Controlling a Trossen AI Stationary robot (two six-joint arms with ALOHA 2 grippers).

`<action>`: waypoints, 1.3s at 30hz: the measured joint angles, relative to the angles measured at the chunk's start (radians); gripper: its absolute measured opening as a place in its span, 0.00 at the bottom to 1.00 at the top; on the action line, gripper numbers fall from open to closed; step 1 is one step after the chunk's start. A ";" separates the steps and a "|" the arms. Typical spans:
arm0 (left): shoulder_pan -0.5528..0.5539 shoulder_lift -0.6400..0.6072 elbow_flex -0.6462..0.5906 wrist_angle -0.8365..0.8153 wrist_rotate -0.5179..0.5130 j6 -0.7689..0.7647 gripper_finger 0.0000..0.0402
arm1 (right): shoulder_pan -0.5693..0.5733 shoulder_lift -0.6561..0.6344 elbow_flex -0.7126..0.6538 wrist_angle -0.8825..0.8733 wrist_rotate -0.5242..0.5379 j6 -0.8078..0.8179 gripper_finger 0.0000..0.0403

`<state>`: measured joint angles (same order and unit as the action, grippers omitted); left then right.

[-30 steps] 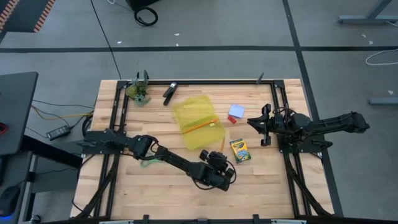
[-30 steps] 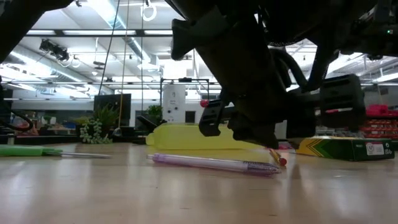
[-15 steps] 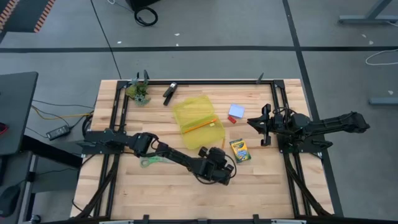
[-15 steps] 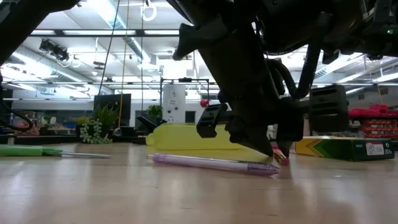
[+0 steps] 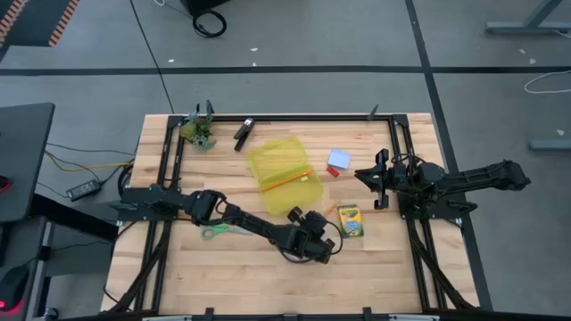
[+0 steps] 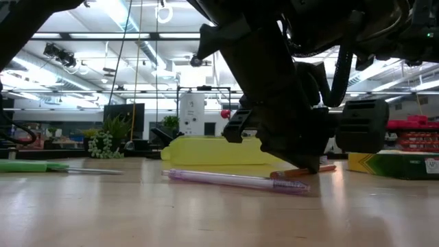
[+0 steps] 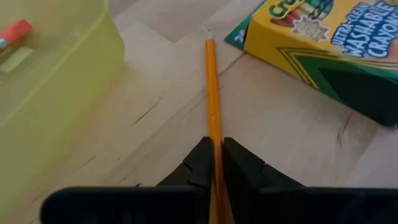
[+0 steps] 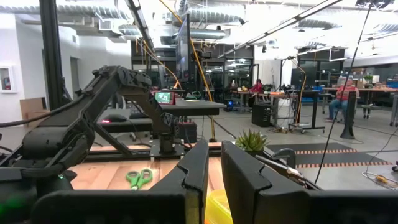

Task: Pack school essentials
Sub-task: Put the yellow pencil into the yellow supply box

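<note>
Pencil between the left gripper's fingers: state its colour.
Orange. The pencil shows best in the left wrist view, lying on the wood beside the crayon box.

The right gripper (image 8: 214, 165) points across the table, its two dark fingers (image 8: 196, 168) standing close together with only a narrow slit between them. Beyond them the left arm (image 8: 93, 118) stretches over the wooden table (image 8: 106, 177). The green-handled scissors (image 8: 140, 178) lie flat on the wood near that arm. A bit of a yellow container (image 8: 214, 208) shows low between the fingers. A small green plant-like clump (image 8: 252, 142) stands at the table's far edge. Farther back, in the room, a seated person in red (image 8: 343, 96) shows among desks and stands.
</note>
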<state>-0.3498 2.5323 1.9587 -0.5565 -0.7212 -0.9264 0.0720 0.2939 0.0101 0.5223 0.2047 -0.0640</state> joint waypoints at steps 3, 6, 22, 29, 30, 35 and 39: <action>-0.002 0.000 0.000 -0.003 -0.001 -0.025 0.05 | 0.000 0.000 0.000 0.000 0.000 0.000 0.13; -0.001 0.001 -0.001 -0.002 -0.008 -0.058 0.04 | 0.000 0.000 0.000 0.000 0.000 0.000 0.13; -0.003 0.012 0.068 -0.027 -0.029 -0.019 0.04 | 0.000 0.000 0.000 0.000 0.000 0.000 0.13; -0.004 -0.006 0.068 -0.047 -0.030 -0.019 0.03 | 0.000 0.000 0.000 0.000 0.000 0.000 0.13; -0.005 -0.008 0.069 -0.048 -0.030 -0.019 0.03 | 0.000 0.000 0.000 0.000 0.000 0.000 0.13; -0.004 -0.028 0.070 -0.075 -0.042 -0.013 0.01 | 0.000 0.000 0.000 -0.003 0.000 0.000 0.13; -0.004 -0.058 0.070 -0.093 -0.052 0.000 0.02 | 0.000 0.000 0.000 -0.007 0.000 0.000 0.13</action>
<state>-0.3534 2.4746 2.0289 -0.6497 -0.7731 -0.9268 0.0721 0.2940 0.0105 0.5156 0.2047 -0.0643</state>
